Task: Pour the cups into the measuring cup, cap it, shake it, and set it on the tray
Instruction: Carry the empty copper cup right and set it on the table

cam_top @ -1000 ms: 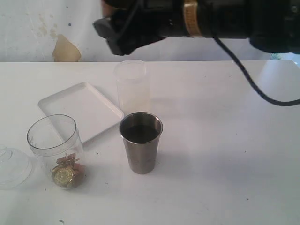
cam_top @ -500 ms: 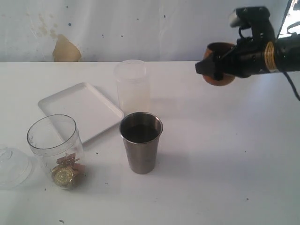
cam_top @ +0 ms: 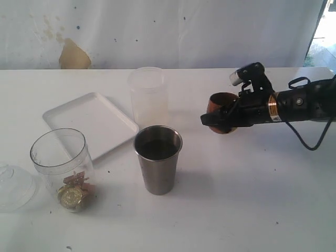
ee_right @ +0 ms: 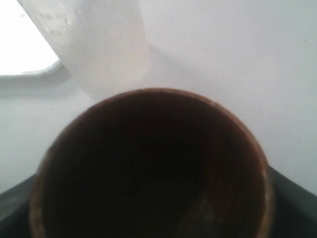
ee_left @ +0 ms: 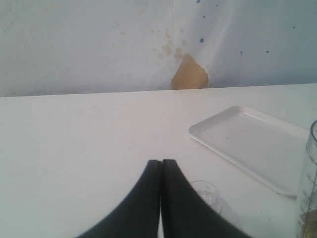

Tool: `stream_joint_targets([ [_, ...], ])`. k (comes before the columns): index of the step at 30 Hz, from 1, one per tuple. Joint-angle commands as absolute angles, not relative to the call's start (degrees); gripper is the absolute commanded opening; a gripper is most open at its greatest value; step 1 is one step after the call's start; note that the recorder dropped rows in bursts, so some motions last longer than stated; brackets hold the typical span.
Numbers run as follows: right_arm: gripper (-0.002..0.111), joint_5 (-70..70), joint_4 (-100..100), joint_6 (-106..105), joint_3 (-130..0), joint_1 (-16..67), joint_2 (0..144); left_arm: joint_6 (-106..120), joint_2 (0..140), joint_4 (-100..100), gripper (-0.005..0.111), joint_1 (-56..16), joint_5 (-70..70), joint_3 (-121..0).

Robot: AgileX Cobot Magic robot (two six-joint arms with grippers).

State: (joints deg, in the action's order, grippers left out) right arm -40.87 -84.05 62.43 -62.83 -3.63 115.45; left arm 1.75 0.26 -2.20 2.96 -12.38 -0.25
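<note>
right gripper (cam_top: 227, 119) hangs low over the back right part of the white table (cam_top: 252, 199), jaws spread wide and clamped round the belly of the rounded brown wooden cup (cam_top: 219, 102), mouth upward so nothing spills. touching the table? can't tell. the right wrist view stares straight into that cup (ee_right: 148, 168): dark, seemingly empty, something the exterior view cannot show. the clear tumbler-shaped measuring cup (cam_top: 60, 163) stands uncapped near the front left corner, coin-like bits at its bottom, clear round lid (cam_top: 13, 186) beside it. tall stainless-steel tumbler (cam_top: 157, 160) stands mid-table, likely next. only the left wrist view shows the left gripper (ee_left: 161, 198): fingers pressed together, empty, flat white square tray (ee_left: 252, 144) ahead.
</note>
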Motion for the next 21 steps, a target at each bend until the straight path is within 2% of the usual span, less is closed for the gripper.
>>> stream_joint_targets([
  [1, 0.040, -44.21, -75.04, 56.57, -62.86, -3.93, 116.58, 1.55, 0.00, -2.21, 0.001, 2.67, -11.69, 0.00],
  [4, 0.079, -41.65, -72.68, 56.16, -62.86, -3.93, 116.71, 1.55, 0.00, -2.21, 0.001, 2.67, -11.69, 0.00],
  [6, 0.095, -40.40, -71.70, 56.03, -62.97, -3.93, 116.71, 1.55, 0.00, -2.21, 0.001, 2.67, -11.69, 0.00],
  [8, 0.105, -40.40, -73.37, 55.58, -63.23, -3.93, 116.71, 1.55, 0.00, -2.21, 0.001, 2.67, -11.69, 0.00],
  [21, 0.105, -41.07, -72.47, 59.11, -63.33, -3.46, 112.72, 1.55, 0.00, -2.21, 0.001, 2.67, -11.69, 0.00],
])
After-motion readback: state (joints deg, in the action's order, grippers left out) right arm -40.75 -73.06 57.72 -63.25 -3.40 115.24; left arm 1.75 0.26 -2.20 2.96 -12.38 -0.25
